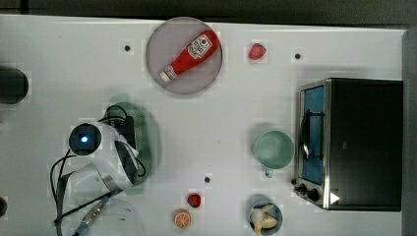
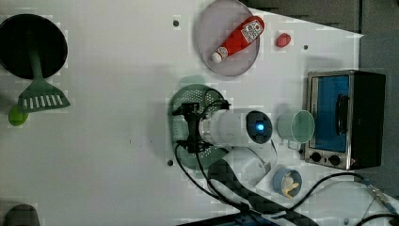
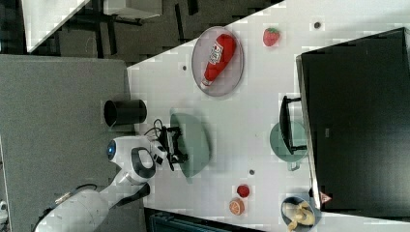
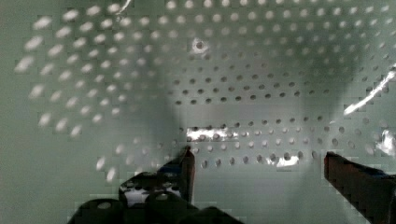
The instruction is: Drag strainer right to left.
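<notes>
The strainer (image 1: 150, 136) is a pale green oval colander dotted with holes, lying at the top view's left, below the plate. My gripper (image 1: 129, 143) hangs over its middle and reaches down into the bowl. In the left view the black fingers (image 2: 190, 127) stand over the strainer (image 2: 188, 94). The right view shows the gripper (image 3: 174, 144) at the strainer's (image 3: 197, 136) rim side. In the wrist view the perforated inner wall (image 4: 233, 70) sits close ahead, and the gripper (image 4: 258, 158) is open, its two fingertips wide apart with nothing between them.
A grey plate (image 1: 160, 44) holds a ketchup bottle (image 1: 189, 55) just beyond the strainer. A mint cup (image 1: 273, 149) and a toaster oven (image 1: 354, 142) stand at the top view's right. A strawberry (image 1: 256, 51), an orange slice (image 1: 182, 218) and a banana bowl (image 1: 264, 215) lie around.
</notes>
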